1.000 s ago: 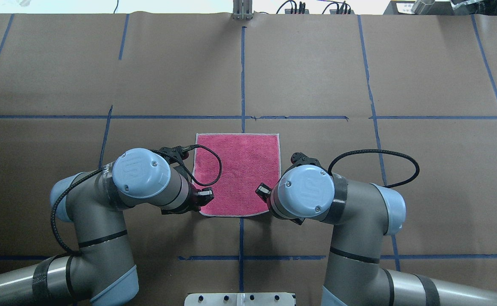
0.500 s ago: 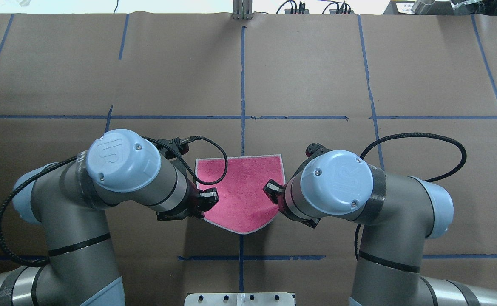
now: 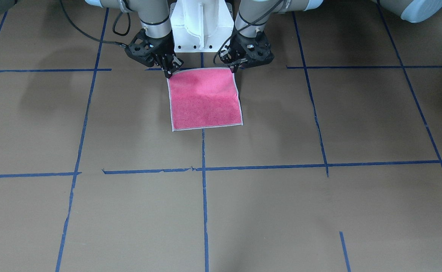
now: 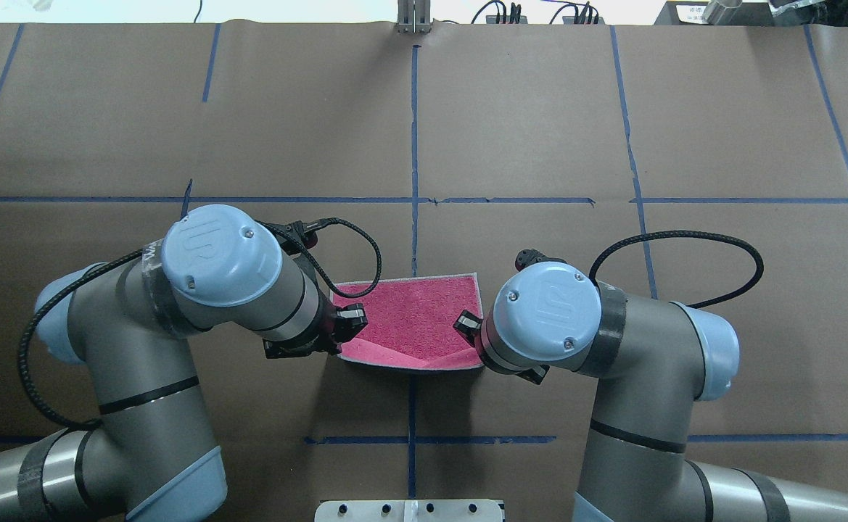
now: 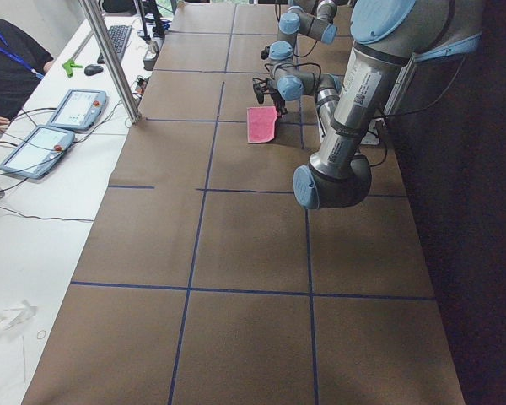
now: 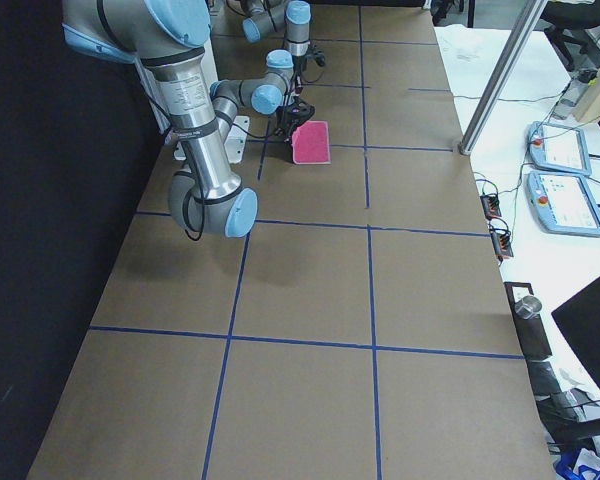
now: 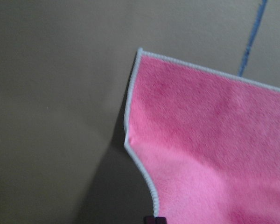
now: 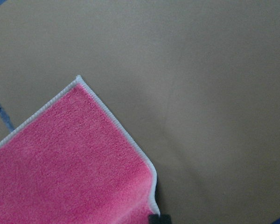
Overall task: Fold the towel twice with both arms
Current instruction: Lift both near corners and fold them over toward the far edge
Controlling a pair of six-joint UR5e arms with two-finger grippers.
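the towel (image 4: 413, 315) lay pink face up near the middle of the brown paper surface (image 4: 540, 109), across the central blue tape line (image 4: 414, 123) and just in front of the white pedestal base (image 3: 200, 26).

left tool (image 3: 233, 68): the fingers were closed together and clamped on the towel corner nearest the robot on its left side. in the left wrist view, the pale stitched border ran down to the dark fingertips (image 7: 154, 219) at the bottom edge of the frame.

right tool (image 3: 169, 71): the fingers were likewise pinched on the other robot-side corner. in the right wrist view, the border ended at the fingertips (image 8: 158, 218).

towel condition:
- the robot-side edge was held above the surface, stretched between the two tools.
- the far edge rested flat on the surface, with both far corners square.
- the cloth sloped from the raised edge down to the flat edge, with a shallow sag and a crease across the middle.
- only the pink face and the pale border were visible.

the left arm (image 4: 220, 275) and right arm (image 4: 561, 319) stood on either side of the towel, wrists angled inward toward it. a looped black cable (image 4: 685, 246) rose off the right arm. in the two side views, the towel appeared only as a small pink patch by the far tools.
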